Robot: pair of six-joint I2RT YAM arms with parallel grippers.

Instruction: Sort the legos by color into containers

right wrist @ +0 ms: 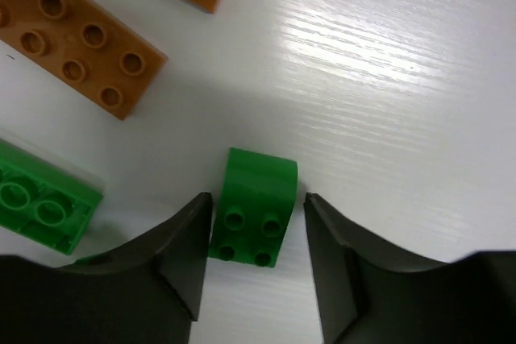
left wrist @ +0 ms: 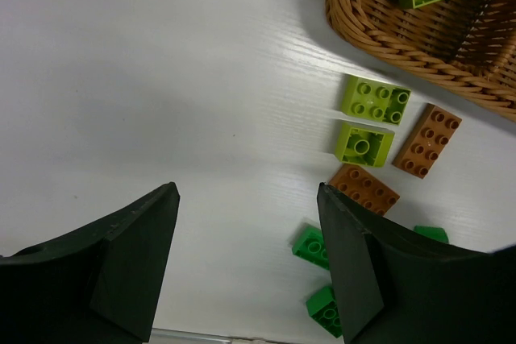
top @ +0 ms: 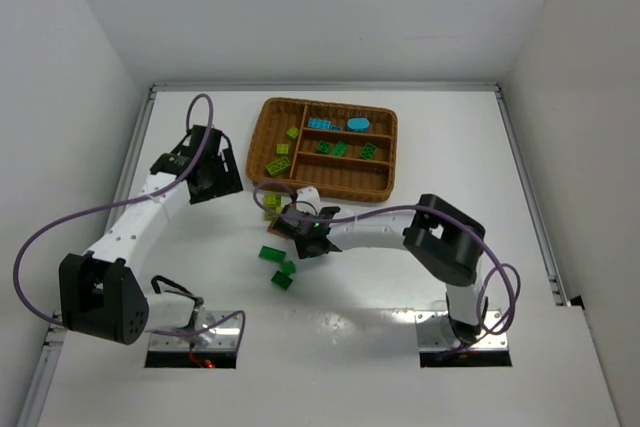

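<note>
The right tool [right wrist: 256, 227] straddles a dark green lego [right wrist: 260, 179] lying on the table [right wrist: 387, 78], jaws narrow, a sliver of gap on one side; the left tool [left wrist: 246, 192] hangs wide and empty near the wicker tray [left wrist: 363, 30]

White table [top: 400, 277] between plain white walls [top: 300, 7].

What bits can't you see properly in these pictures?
- Right wrist view: the curved green brick sits between the right gripper's fingers. I cannot tell whether they pinch it yet.
- Right wrist view: another green brick is cut off by the left edge.
- Left wrist view: dark green bricks are partly hidden behind the left gripper's finger.
- Top view: the bricks in the wicker tray are too small to count their studs.
</note>
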